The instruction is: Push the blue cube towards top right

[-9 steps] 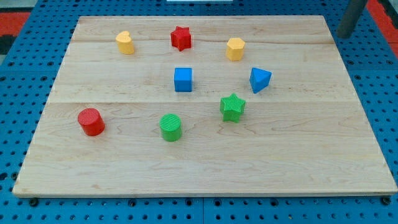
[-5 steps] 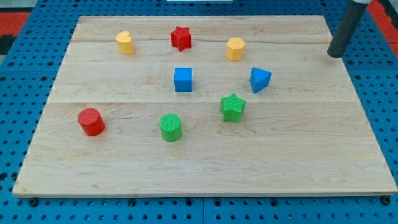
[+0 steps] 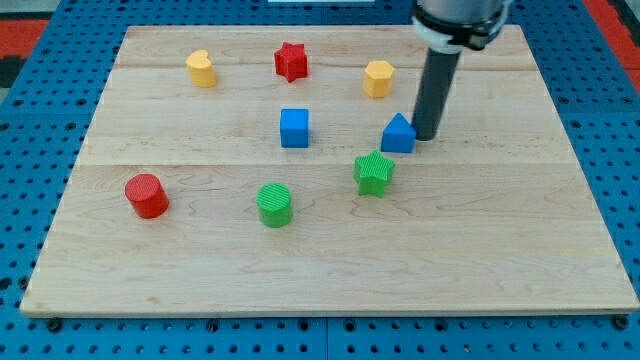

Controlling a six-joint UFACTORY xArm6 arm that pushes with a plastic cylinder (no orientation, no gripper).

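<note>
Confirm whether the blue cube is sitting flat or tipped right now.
Flat. The blue cube rests squarely on the board, top face level, apart from my tip, which touches the blue triangular block.

Eight blocks on the counter [image 3: 560, 250]. Two blue: one blue cube [image 3: 294, 128], one blue triangular block [image 3: 398, 134]. Two red: one red star [image 3: 291, 61], one red cylinder [image 3: 147, 195]. Two green: one green star [image 3: 374, 172], one green cylinder [image 3: 274, 205]. Two yellow: one yellow heart-like block [image 3: 201, 68], one yellow hexagonal block [image 3: 378, 78]. One rod, one tip [image 3: 425, 136].
</note>
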